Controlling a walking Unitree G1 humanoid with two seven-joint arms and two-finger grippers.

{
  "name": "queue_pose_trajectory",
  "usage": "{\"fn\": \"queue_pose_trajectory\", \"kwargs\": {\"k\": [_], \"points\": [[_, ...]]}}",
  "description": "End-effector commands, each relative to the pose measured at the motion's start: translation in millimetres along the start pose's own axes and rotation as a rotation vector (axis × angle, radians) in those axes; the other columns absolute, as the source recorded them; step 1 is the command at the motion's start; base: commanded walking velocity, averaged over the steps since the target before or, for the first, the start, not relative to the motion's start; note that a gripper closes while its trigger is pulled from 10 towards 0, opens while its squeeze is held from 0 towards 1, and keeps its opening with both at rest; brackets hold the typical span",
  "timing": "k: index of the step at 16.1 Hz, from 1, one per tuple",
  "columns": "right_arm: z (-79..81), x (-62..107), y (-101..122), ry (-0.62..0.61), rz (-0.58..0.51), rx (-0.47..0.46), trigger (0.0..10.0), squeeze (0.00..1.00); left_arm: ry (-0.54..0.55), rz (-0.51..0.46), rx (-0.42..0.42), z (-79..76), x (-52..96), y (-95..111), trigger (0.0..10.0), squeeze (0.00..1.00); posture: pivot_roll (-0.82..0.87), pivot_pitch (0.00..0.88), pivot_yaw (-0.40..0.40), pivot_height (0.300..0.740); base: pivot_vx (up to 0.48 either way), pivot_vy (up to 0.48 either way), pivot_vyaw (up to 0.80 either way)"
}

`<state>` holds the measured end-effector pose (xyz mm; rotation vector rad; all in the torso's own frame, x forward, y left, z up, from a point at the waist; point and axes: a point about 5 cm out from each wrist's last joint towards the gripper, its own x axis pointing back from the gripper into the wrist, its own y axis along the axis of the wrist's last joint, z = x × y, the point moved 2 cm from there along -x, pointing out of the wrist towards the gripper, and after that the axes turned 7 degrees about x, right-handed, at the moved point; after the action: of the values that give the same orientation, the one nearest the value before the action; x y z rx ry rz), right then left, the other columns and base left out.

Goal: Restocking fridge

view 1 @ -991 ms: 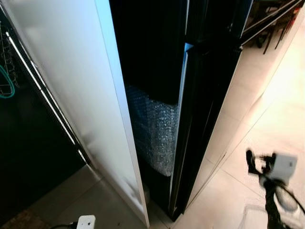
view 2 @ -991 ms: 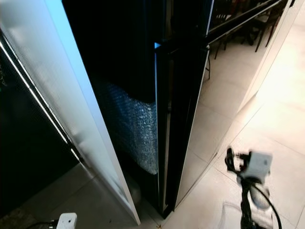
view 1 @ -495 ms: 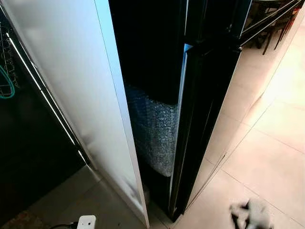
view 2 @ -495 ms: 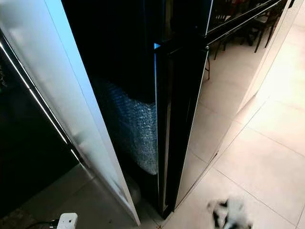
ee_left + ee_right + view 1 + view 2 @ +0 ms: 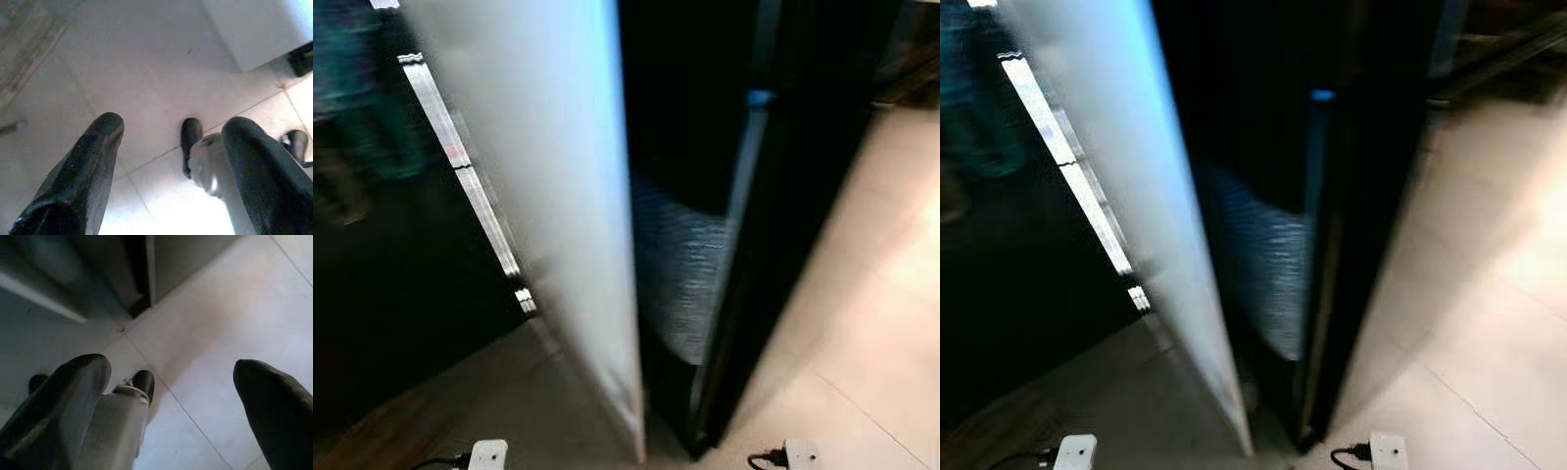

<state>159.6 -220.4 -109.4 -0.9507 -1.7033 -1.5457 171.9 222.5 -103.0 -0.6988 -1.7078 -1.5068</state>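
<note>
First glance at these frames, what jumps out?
A tall white panel stands edge-on at the middle of the head views, with a narrow dark gap to its right holding what looks like bubble wrap, blurred, against a glossy black fridge door. Both end effectors, left and right, hang open over pale floor tiles.

A white panel [image 5: 558, 215] stands left of a black fridge door [image 5: 783, 245]; greyish, finely textured wrap [image 5: 680, 284] shows between them. The floor tiles [image 5: 862, 372] are pale beige.
</note>
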Motion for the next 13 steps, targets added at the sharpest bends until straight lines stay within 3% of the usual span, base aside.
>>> {"fn": "queue_pose_trajectory", "kwargs": {"k": [1,6,13], "points": [[1.9,0.9,-7.2,0.004,0.03,0.002,10.0,0.0,0.006,0.022,0.006,5.0,1.4,-4.7,10.0,0.0,-0.12,0.0,0.062,0.74,0.0,0.0,0.8],[2.3,1.8,-12.9,0.023,0.06,0.057,10.0,0.0,0.0,0.026,-0.001,4.5,1.0,-3.5,10.0,0.0,-0.12,0.0,0.059,0.74,0.0,0.0,0.8],[3.7,1.1,-10.1,0.035,0.057,0.063,10.0,0.0,-0.002,0.023,0.001,3.9,0.7,-2.8,10.0,0.0,-0.12,0.0,0.058,0.74,0.0,0.0,0.8]]}}
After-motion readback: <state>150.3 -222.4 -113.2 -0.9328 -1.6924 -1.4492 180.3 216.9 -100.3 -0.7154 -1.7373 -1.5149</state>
